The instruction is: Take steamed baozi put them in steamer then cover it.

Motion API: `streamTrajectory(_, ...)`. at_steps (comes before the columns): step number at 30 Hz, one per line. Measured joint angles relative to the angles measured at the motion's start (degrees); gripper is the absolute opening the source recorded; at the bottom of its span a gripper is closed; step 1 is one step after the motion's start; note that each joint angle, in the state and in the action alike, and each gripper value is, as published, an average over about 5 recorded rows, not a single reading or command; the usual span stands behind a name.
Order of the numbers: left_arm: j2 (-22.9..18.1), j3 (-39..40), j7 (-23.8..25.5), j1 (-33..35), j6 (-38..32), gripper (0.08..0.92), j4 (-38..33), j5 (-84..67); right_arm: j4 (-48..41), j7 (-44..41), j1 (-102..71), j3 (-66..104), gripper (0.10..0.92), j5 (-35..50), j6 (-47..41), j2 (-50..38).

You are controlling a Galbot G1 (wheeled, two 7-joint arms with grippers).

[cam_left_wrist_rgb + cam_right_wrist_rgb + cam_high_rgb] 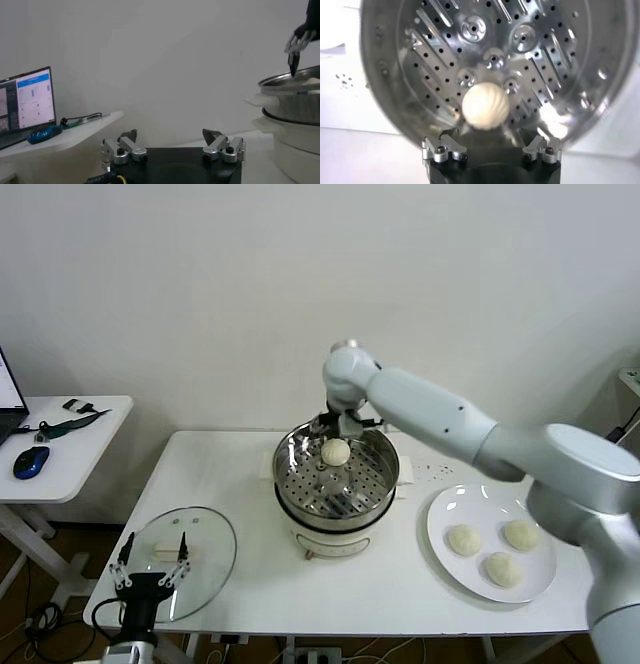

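A white side table (70, 439) stands at the far left, at about 9 o'clock, carrying a blue computer mouse (31, 461) and a dark cable. On the main white table (250, 584), at 7 o'clock, lies the cover (195, 549), a round clear glass lid with a metal rim and a white rectangular handle. The left gripper (150, 569) is held level well above the lid, jaws released and spread, grasping nothing.

At the centre sits the steamer (335, 529), a round shiny stainless-steel pot with a perforated tray on a white electric base. 1 small round cream-white dough bun (335, 451) rests on the tray toward its far side, at 12 o'clock. The right gripper (492, 145) hangs directly above that bun, jaws released and clear of it.

At 4 o'clock, a flat round white plate (440, 559) holds 3 more steamed baozi (464, 540).
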Motion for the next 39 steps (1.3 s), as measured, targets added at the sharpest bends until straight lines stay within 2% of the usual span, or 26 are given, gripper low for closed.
streamTrajectory(9, -0.1, 0.0, 0.0, 1.2, -0.1, 0.823, -1.3, -0.1, 7.3, -0.1, 6.8, -8.7, 0.823, 24.0, -20.0, -16.0)
streamTrajectory(16, 0.0, -0.3, 0.1, 2.1, -0.1, 0.823, -2.2, -0.6, 10.5, -2.0, 5.6, -11.4, 0.823, 36.5, -34.0, -27.9)
streamTrajectory(25, -0.2, 0.0, 0.3, 2.8, 0.0, 0.823, -2.9, -0.2, 11.1, -2.4, -6.9, -5.9, 0.823, 41.3, -43.8, -35.9)
streamTrajectory(39, -0.3, -1.0, -0.1, 3.9, -0.2, 0.823, -2.6, -0.1, 7.9, -1.5, -24.1, 5.3, 0.823, 40.1, -48.5, -36.3)
